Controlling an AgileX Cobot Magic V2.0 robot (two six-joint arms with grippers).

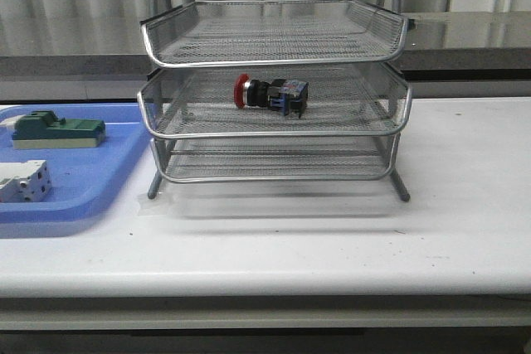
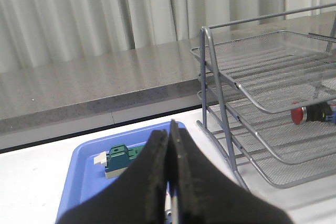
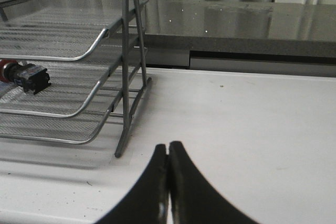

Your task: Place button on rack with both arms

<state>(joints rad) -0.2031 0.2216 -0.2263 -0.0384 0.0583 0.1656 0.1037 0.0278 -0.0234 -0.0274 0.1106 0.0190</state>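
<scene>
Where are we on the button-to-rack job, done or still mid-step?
Looks done: the button lies on its side in the middle tier of the rack, apart from both arms. In hand: nothing; the left gripper and the right gripper are shut and empty, away from the rack. Left: nothing obvious; the middle tier sits slightly further out than the others.

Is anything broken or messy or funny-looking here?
Nothing looks broken or spilled. The button lies on its side in the middle tier of the rack, red head to the left. The green-topped block and white block sit in the blue tray.
</scene>
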